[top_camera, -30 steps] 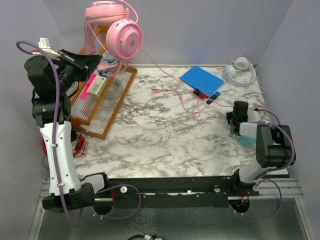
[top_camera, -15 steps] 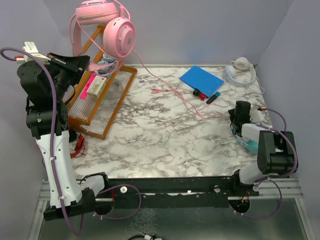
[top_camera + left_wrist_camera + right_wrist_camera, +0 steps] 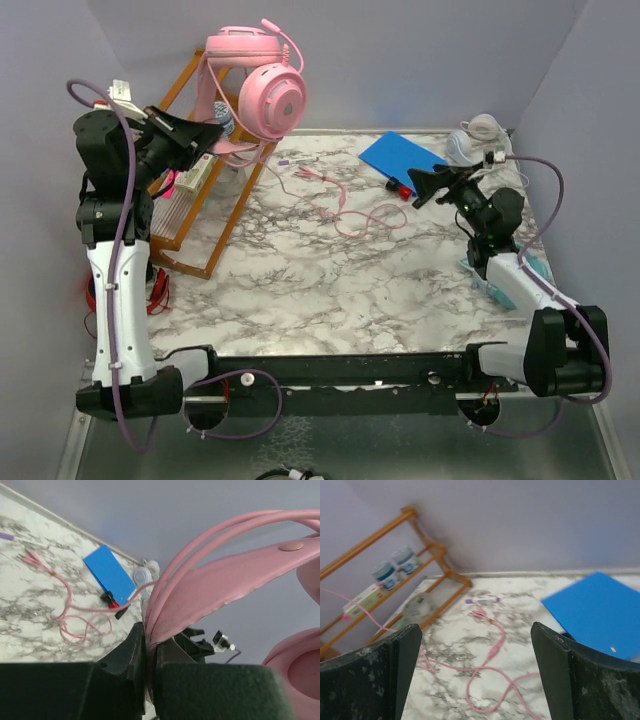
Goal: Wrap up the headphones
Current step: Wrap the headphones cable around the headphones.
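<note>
Holding the pink headphones (image 3: pixel 270 95) aloft by the headband, the left pincer (image 3: pixel 213 131) is clamped tight over the far left of the tabletop (image 3: pixel 330 290). Their cable (image 3: pixel 340 205) sprawls unwound on the marble; wrapping seems barely begun. Opposite, the right pincer (image 3: pixel 427 184) gapes wide, empty.

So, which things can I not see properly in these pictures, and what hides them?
Teal headphones: top view, mostly under the right arm; only an edge shows.
White headphones: top view, partly behind the right arm; tiny in the left wrist view.
Pink headphones: left wrist view, ear cup cut off by the right edge.
Blue folder: right wrist view, cut off by the right edge.
Pink cable: right wrist view, blurred; its plugs unclear.
</note>
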You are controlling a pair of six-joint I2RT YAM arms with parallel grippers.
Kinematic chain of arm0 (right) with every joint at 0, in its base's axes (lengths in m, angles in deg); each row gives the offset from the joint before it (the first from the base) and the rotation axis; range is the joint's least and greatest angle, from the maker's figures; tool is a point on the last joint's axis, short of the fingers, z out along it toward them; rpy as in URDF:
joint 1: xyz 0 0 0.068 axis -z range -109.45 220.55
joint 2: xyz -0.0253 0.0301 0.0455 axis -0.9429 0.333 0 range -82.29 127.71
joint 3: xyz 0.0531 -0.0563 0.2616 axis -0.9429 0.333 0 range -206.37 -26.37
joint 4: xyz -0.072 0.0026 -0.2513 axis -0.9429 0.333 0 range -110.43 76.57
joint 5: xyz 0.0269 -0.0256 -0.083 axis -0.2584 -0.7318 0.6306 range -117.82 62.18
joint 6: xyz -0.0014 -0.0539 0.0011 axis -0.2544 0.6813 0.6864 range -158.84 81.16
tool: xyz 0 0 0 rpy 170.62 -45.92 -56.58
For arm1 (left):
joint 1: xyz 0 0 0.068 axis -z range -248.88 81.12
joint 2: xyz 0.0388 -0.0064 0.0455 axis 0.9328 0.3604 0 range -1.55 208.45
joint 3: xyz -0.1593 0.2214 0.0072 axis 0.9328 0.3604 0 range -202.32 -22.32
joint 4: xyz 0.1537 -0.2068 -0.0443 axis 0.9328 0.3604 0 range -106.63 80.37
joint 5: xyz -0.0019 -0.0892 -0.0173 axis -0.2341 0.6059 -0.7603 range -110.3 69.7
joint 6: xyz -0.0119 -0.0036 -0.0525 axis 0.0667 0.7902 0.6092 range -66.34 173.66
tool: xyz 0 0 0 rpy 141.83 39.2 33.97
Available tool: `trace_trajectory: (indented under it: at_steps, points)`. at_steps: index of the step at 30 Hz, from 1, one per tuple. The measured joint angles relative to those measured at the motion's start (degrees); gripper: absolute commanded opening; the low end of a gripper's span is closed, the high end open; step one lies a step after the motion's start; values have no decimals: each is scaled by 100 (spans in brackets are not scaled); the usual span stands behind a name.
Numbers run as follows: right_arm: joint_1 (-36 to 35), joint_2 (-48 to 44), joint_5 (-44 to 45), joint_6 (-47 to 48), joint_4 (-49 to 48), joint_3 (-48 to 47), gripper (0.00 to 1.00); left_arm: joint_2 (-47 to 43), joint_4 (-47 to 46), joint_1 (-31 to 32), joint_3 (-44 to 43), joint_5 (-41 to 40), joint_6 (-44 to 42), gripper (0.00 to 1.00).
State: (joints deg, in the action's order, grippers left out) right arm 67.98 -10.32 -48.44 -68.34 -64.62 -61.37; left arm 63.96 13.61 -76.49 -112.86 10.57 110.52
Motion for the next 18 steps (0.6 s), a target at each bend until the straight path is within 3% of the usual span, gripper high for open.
trace_trajectory:
  at_steps: [3, 10, 18]
  points:
    - [-238, 28, -800, 269, -372, -415, 100, 186, -33, 323, 15, 177, -55, 0]
    - [-1152, 647, -2074, 918, -1220, -1108, 100, 752, -28, 1832, 13, 293, -326, 0]
    - [-1620, 1534, -2538, 1182, -1700, -1823, 100, 828, 280, 2776, 13, 157, -616, 0]
